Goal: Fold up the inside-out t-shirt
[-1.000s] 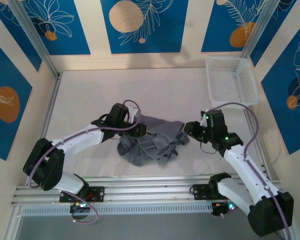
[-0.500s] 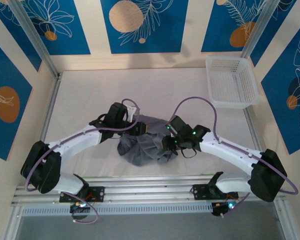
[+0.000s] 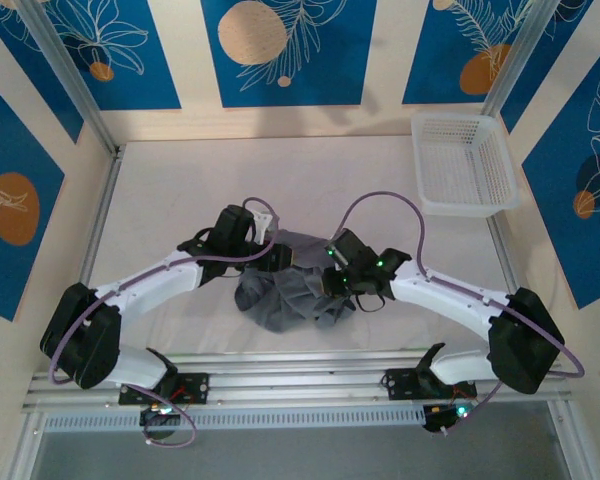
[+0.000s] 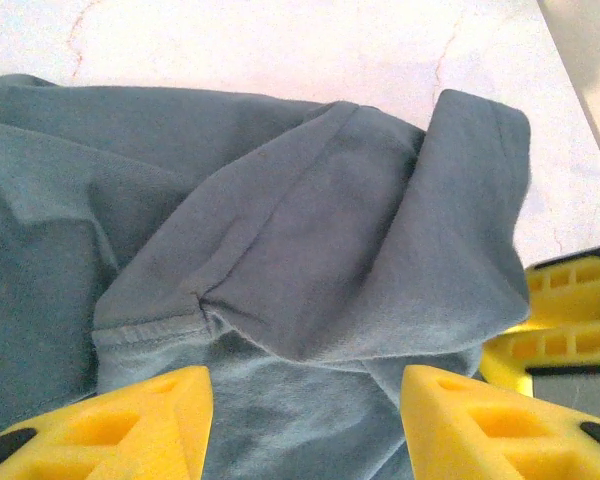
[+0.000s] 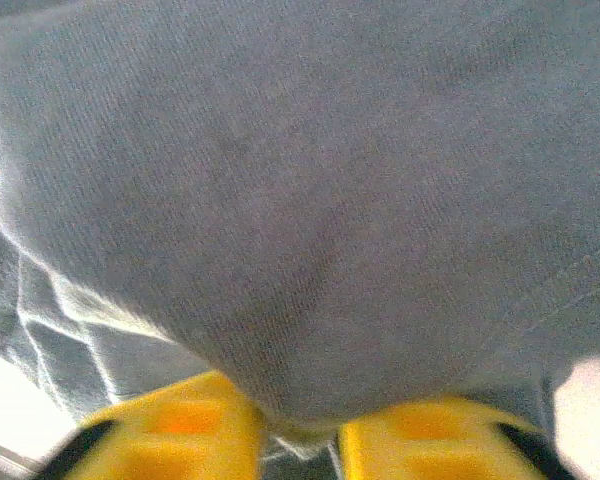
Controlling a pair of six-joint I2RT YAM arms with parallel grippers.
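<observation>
The slate-grey t-shirt point(image 3: 295, 290) lies crumpled in a heap at the middle of the table, with seams and a sleeve hem point(image 4: 150, 330) showing. My left gripper point(image 3: 280, 258) sits at the heap's upper left edge. It is open, its yellow fingers point(image 4: 110, 425) wide apart over the cloth point(image 4: 310, 250) with nothing pinched. My right gripper point(image 3: 332, 282) is pushed into the heap's right side. In the right wrist view its yellow fingers point(image 5: 180, 425) stand close together with a fold of the shirt point(image 5: 300, 230) bunched between them. A yellow finger of the right gripper point(image 4: 570, 320) shows in the left wrist view.
A white plastic basket point(image 3: 463, 165) stands at the back right corner. The white tabletop point(image 3: 180, 190) spreads around the heap, bounded by metal rails and blue-patterned walls. The two arms close in on the shirt from either side.
My right arm swung left from beside the shirt into its right side, and its gripper closed on the cloth. The left arm and the heap barely moved.
</observation>
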